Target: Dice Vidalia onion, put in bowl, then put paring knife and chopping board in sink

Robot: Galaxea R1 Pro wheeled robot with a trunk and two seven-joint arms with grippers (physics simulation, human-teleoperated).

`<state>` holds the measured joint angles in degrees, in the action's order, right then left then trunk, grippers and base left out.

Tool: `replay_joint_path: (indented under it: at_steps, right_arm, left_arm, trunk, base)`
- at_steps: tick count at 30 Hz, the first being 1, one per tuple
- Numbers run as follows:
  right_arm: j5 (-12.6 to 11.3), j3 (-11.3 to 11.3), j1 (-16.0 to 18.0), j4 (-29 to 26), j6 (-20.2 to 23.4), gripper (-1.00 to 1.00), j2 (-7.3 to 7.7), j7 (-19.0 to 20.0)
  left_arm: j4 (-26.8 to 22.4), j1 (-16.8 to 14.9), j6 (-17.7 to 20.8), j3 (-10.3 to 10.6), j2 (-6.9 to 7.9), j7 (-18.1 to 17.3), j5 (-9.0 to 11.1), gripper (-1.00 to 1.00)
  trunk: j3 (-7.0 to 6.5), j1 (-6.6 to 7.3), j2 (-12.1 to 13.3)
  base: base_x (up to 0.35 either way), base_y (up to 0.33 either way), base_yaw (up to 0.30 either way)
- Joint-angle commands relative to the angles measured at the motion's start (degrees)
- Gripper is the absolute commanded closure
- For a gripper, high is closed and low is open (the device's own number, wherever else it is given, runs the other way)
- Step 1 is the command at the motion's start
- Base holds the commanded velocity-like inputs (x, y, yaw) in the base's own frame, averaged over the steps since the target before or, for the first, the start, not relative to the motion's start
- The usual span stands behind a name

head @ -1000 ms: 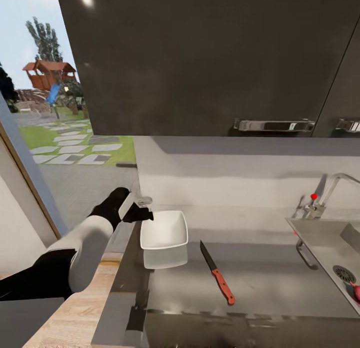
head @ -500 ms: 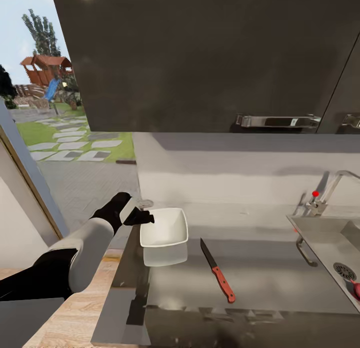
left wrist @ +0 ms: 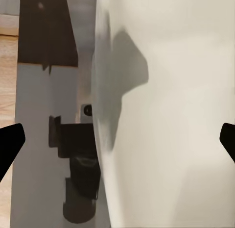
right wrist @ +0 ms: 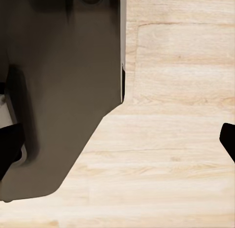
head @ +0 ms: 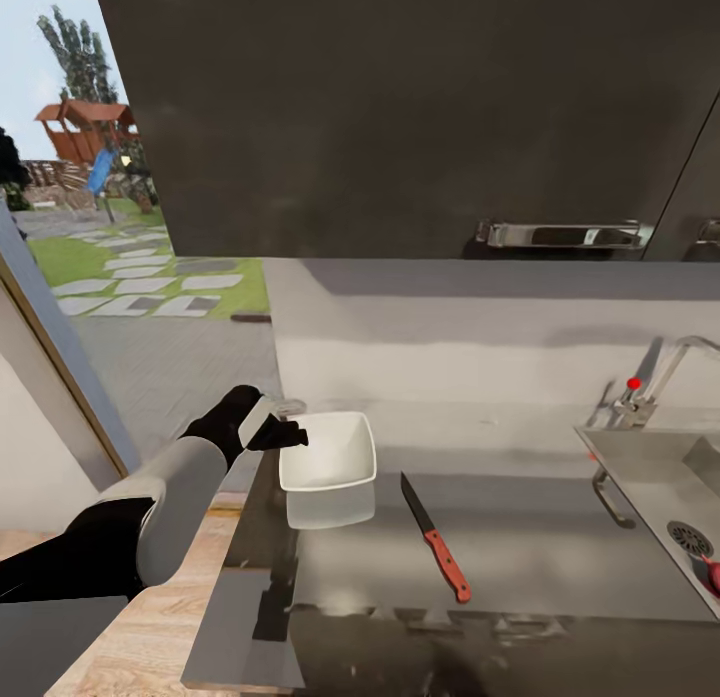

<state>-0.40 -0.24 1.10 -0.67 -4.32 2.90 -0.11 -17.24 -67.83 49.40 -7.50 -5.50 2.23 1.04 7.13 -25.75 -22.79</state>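
The white squarish bowl (head: 328, 452) stands at the left end of the grey countertop (head: 540, 567). My left gripper (head: 288, 434) is at the bowl's left rim. In the left wrist view the left gripper (left wrist: 117, 142) is open wide, with the bowl's (left wrist: 166, 115) rim between its fingers. The paring knife (head: 436, 552), red-orange handle toward me, lies flat to the right of the bowl. At the right edge sits the sink (head: 640, 472), and a reddish onion (head: 712, 574) lies beside its drain. The chopping board is out of view. My right gripper (right wrist: 117, 142) is open over the wood floor.
Dark upper cabinets (head: 420, 117) with chrome handles hang low over the counter. The chrome tap (head: 655, 377) with a red dot stands behind the sink. Left of the counter's end are a window onto a garden and the wood floor (head: 140, 637).
The whole picture has shifted slightly, so the camera moved. My left gripper stays at the bowl's left rim, and the knife lies as before.
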Motion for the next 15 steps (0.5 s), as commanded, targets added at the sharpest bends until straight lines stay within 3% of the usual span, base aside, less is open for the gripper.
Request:
replay_joint_path:
  at_steps: [1,15]
  right_arm:
    - [-0.04,-0.02,0.05,0.05,-0.22,-1.00,0.00,0.00]
    - [-0.04,-0.02,0.05,0.05,-0.17,-1.00,0.00,-0.01]
  left_arm:
    - [-0.08,-0.06,0.26,-0.41,-0.05,0.23,0.11,-1.00]
    - [-0.07,-0.05,0.26,-0.41,-0.04,0.23,0.11,-1.00]
  trunk:
    - [0.20,-0.03,-0.12]
    - [1.30,-0.03,-0.12]
  base:
    - [0.000,0.000,0.000]
    - [0.000,0.000,0.000]
